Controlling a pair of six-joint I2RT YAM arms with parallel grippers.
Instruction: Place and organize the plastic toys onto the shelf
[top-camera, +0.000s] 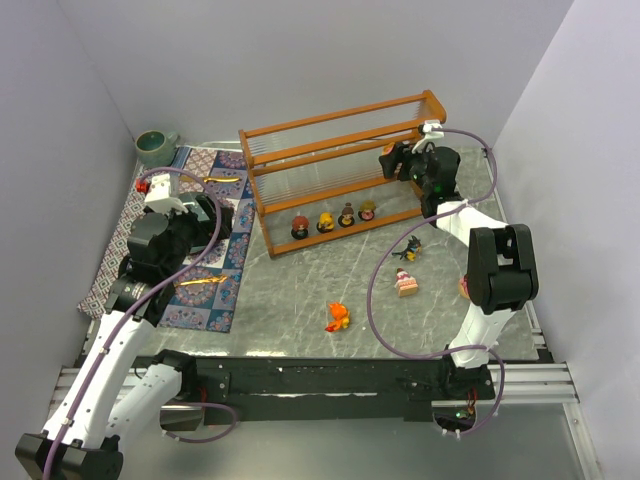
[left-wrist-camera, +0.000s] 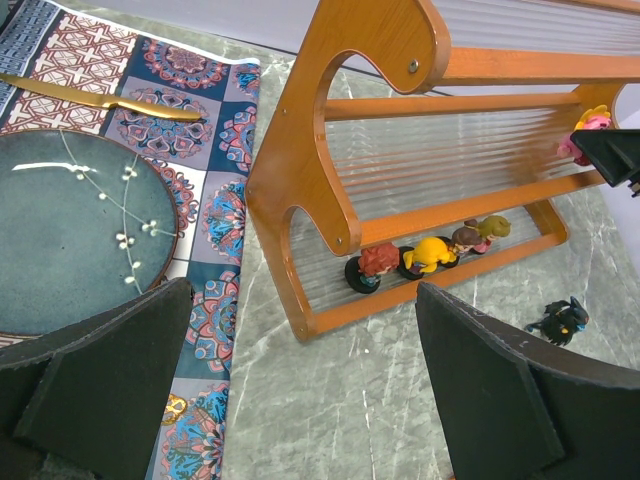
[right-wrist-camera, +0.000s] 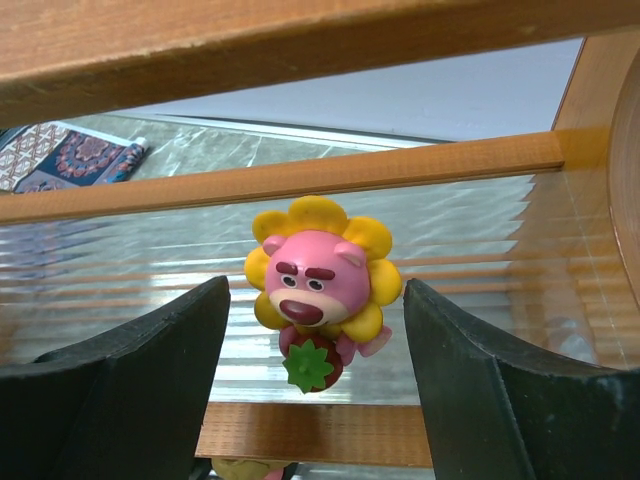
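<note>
The shelf stands at the back of the table. Several toys line its bottom tier. A pink bear toy with yellow petals and a strawberry rests on the middle tier's clear slats at the right end. My right gripper is open around it, with a gap showing on both sides. A black toy, a pink toy and an orange toy lie on the table. My left gripper is open and empty, left of the shelf.
A patterned mat on the left carries a teal plate and a gold knife. A green cup stands in the back left corner. The right arm's purple cable loops over the table near the loose toys.
</note>
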